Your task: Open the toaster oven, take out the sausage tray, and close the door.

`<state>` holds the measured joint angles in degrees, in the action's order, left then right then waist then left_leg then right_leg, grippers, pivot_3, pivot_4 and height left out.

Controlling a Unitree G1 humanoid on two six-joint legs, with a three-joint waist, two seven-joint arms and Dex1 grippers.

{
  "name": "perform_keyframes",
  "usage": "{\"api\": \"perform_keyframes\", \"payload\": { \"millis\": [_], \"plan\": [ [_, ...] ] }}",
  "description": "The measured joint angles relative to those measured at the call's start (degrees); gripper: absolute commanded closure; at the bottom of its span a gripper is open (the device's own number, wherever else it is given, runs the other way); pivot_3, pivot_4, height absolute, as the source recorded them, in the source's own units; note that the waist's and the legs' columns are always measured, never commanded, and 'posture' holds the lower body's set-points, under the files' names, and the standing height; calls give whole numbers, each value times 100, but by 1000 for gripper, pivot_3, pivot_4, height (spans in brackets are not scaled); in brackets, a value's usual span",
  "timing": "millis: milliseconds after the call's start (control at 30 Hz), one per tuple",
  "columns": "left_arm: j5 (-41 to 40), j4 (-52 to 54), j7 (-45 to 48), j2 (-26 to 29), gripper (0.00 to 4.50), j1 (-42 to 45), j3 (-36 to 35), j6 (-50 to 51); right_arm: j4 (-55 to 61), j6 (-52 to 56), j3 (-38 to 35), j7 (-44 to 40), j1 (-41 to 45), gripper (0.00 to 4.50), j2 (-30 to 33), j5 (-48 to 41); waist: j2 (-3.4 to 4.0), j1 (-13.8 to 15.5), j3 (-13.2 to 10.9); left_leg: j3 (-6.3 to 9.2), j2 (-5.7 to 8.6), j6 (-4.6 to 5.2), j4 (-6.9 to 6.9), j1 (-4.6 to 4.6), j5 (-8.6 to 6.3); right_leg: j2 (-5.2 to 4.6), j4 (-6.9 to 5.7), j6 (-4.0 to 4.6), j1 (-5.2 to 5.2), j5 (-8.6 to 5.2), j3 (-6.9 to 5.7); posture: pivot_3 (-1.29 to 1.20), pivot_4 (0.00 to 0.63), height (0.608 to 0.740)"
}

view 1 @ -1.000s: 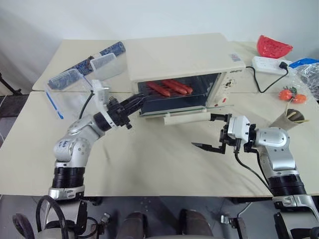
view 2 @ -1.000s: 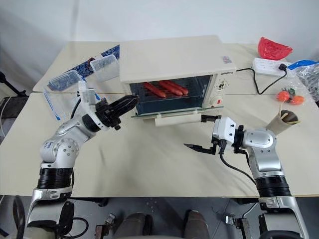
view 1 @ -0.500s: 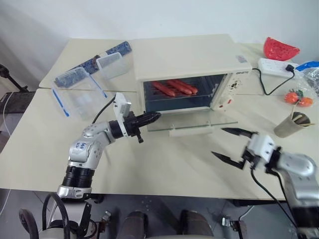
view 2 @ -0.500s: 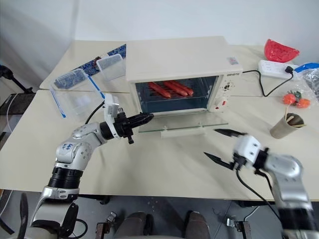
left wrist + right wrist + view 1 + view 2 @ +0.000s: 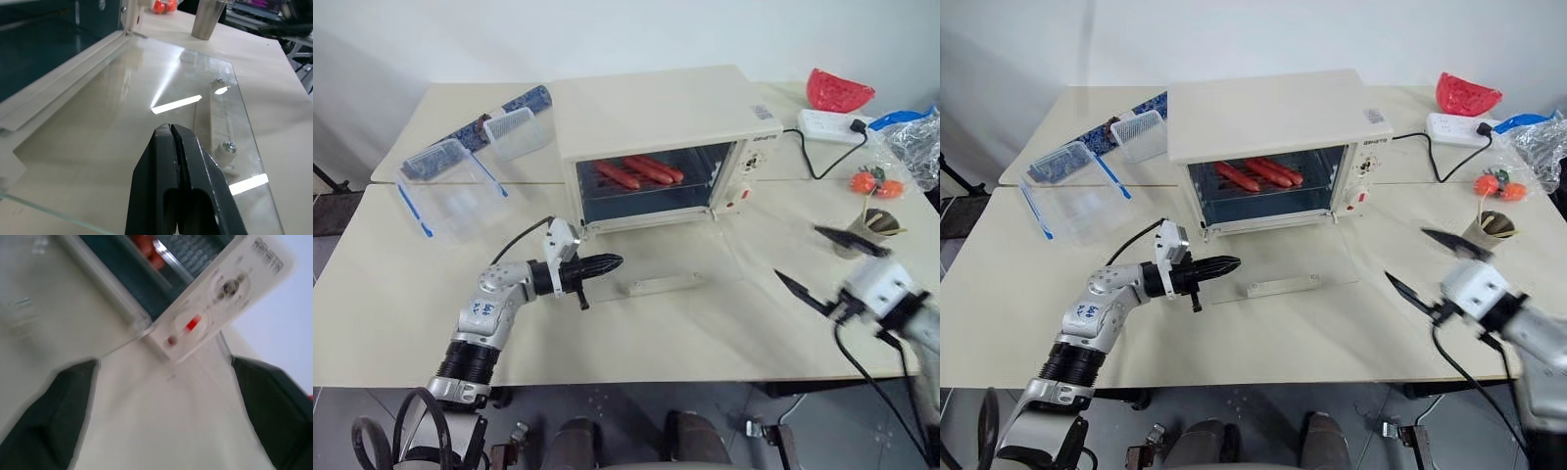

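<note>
Three red-brown sausages, ribbed silver tray, glass door flat, left tool pinched together (right tool apart).

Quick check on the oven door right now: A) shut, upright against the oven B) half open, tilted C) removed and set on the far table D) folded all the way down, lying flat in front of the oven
D: the door lies flat on the table in front of the toaster oven, handle outermost, leaving the sausage tray exposed inside, with the shut left gripper over the glass's left edge.
</note>
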<state>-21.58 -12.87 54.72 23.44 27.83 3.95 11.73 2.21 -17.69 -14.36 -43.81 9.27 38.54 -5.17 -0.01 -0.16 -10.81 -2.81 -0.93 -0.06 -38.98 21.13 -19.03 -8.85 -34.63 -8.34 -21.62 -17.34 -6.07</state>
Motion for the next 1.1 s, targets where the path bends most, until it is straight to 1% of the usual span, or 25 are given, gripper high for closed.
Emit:
{"api": "perform_keyframes", "payload": {
  "millis": [100, 133, 233, 333, 367, 433, 467, 500, 533, 600, 700, 767, 867, 900, 1000, 1100],
  "plan": [
    [-60, 48, 66, 51, 3617, -197, -217, -230, 166, 402, 703, 394, 576, 0, -285, 625, 0, 23, 0, 7, 1, -1, 0, 11, 0, 0, 0, 0, -5, 0, -5, 0, 150, 740],
    [-102, 87, 133, 74, 3295, -268, -299, -253, 178, 413, 864, 443, 679, 0, -335, 747, 0, 50, 0, 11, 3, 0, -1, 15, -1, -1, 1, 0, -5, 0, -6, 0, 150, 740],
    [-537, 488, 353, 256, 2375, -642, -737, -232, -41, 172, 1526, 814, 1319, 0, -560, 1566, 0, 9, -1, 9, 2, 1, -3, 18, -5, -2, 7, -1, -7, 0, -6, 0, 150, 740],
    [-943, 1066, 465, 648, 1446, -1156, -1348, -159, -580, -34, 2263, 1590, 2093, 0, -888, 2765, 3, -57, -3, 11, -2, -3, 1, 13, -5, 0, -5, 1, -12, -1, -5, 0, 150, 740],
    [-1016, 1150, 460, 704, 1218, -1254, -1491, -122, -732, -65, 2382, 1787, 2205, 0, -910, 3036, 4, -57, -3, 13, -2, -4, 1, 13, -5, 0, -8, 1, -13, -1, -6, 0, 150, 740],
    [-1160, 1267, 422, 821, 571, -1555, -1802, -76, -1122, -27, 2702, 2291, 2499, 0, -995, 3723, 5, -48, -4, 19, 0, -4, 0, 16, -6, -1, -11, 1, -14, -1, -7, 0, 150, 740],
    [-1217, 1286, 405, 843, 307, -1696, -1948, -58, -1305, 47, 2893, 2574, 2647, 0, -1027, 4127, 6, -46, -4, 20, 0, -4, -1, 17, -6, -1, -11, 1, -14, -1, -7, 0, 150, 740],
    [-1244, 1299, 405, 856, 43, -1768, -2007, -39, -1396, 88, 2999, 2742, 2730, 0, -1032, 4353, 5, -37, -4, 21, 1, -4, -1, 19, -6, -1, -11, 1, -16, -1, -7, 0, 150, 740],
    [-1321, 1404, 413, 882, 43, -1919, -2104, -3, -1500, 138, 3137, 2917, 2851, 0, -1055, 4627, 5, -42, -4, 20, 0, -5, -1, 22, -6, -1, -11, 1, -20, -1, -6, 0, 150, 740],
    [-1537, 1652, 449, 916, 43, -2227, -2309, 76, -1707, 146, 3304, 3120, 3042, 0, -1124, 4888, 5, -73, -4, 21, -1, -5, 1, 23, -6, -1, -14, 1, -23, -1, -5, 0, 150, 740],
    [-1704, 1872, 469, 931, 43, -2721, -2630, 128, -2011, 182, 3483, 3486, 3255, 0, -1331, 5136, 5, -158, -4, 20, -5, -8, 6, 21, -7, 2, -22, 2, -30, -1, -6, 0, 150, 740],
    [-1756, 1976, 460, 931, 43, -2936, -2661, 173, -2261, 259, 3562, 3727, 3405, 0, -1421, 5259, 6, -168, -5, 19, -6, -9, 7, 21, -7, 2, -25, 3, -33, -2, -4, 0, 150, 740],
    [-1761, 2141, 414, 923, 0, -3094, -2662, 211, -2577, 293, 3685, 3966, 3700, 582, -1567, 5374, 6, -171, -5, 20, -7, -9, 5, 21, -7, 3, -31, 5, -34, -3, -2, 0, 150, 740],
    [-1761, 2156, 404, 921, 0, -3093, -2660, 211, -2636, 291, 3712, 4000, 3772, 873, -1624, 5377, 6, -170, -5, 20, -7, -9, 5, 21, -7, 3, -30, 5, -35, -3, -2, 0, 150, 740],
    [-1761, 2163, 352, 907, 0, -3080, -2647, 210, -2823, 286, 3880, 4095, 3896, 1995, -1709, 5379, 6, -171, -5, 21, -7, -10, 6, 21, -7, 3, -33, 5, -37, -3, -1, 0, 150, 740],
    [-1761, 2163, 312, 887, 0, -3037, -2623, 210, -3134, 318, 3957, 4248, 3960, 2975, -1790, 5445, 6, -174, -5, 20, -7, -10, 8, 22, -8, 3, -34, 5, -40, -3, 0, 0, 150, 740]
  ]
}}
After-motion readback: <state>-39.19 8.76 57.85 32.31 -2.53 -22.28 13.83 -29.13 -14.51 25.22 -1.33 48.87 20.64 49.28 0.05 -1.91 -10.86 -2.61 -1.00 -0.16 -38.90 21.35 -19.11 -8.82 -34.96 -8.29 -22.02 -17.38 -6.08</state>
